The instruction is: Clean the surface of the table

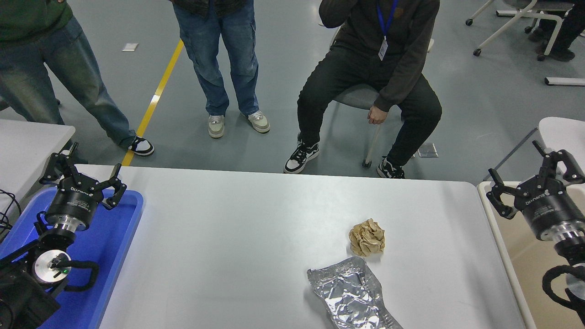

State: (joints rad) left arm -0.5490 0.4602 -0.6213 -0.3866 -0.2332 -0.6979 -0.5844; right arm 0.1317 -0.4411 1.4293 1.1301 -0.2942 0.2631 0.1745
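White table surface [237,237] — two bits of litter on it.
A crumpled brown paper ball [366,237] sits right of centre; a flattened silver foil wrapper [349,294] lies just beside it — at the near edge.

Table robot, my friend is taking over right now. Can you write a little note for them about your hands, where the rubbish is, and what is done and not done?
Left gripper: open, empty, parked over the blue tray at the lower left.
Right gripper: open, empty, above the beige bin off the table's right end.
On the table surface: a crumpled brown paper ball right of centre, and a crinkled silver foil wrapper just in front of it, reaching the near edge.
Done: nothing picked up yet.
Left: clear both pieces off the table; the bin is probably where they go.
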